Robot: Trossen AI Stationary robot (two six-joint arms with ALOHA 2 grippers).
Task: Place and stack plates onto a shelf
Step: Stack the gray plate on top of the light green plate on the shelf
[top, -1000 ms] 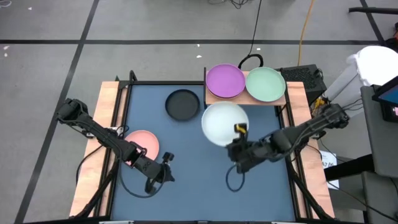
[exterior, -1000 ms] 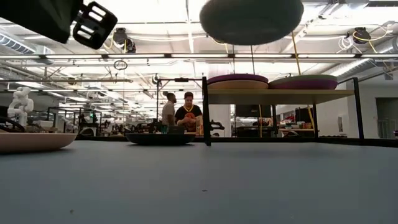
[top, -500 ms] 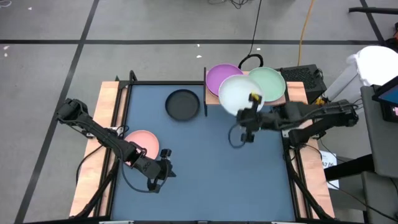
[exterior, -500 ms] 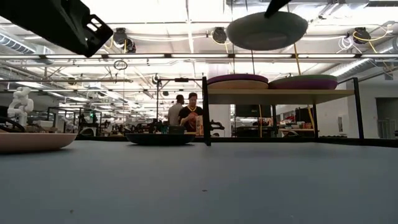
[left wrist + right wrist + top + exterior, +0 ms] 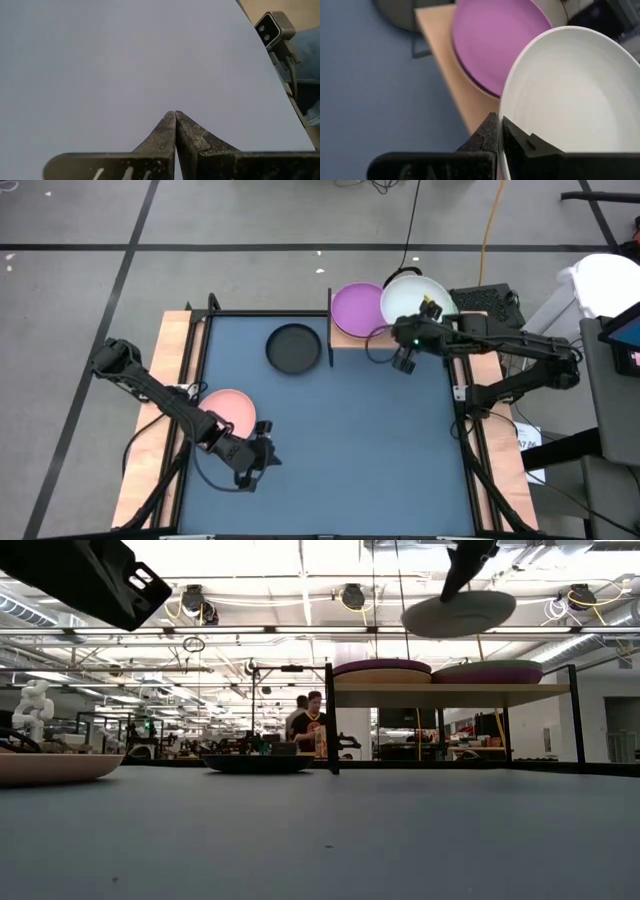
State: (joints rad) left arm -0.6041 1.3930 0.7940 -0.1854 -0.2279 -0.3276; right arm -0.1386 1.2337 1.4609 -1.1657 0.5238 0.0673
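Blue table (image 5: 350, 440) centre open; shelf (image 5: 345, 340) posts block rear.

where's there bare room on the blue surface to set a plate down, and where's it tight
Free: the wide blue stretch between the left pincer and the right edge, in front of the shelf. Also the strip between the dark grey plate and the pink plate. Crowded: the shelf, where the purple plate sits and the right pincer holds the white plate above it.

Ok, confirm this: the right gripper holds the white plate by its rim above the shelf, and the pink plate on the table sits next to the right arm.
Wrong on one count: the pink plate lies beside the left arm, as the high view shows. The rest stands: the right gripper holds the white plate by its rim above the shelf.
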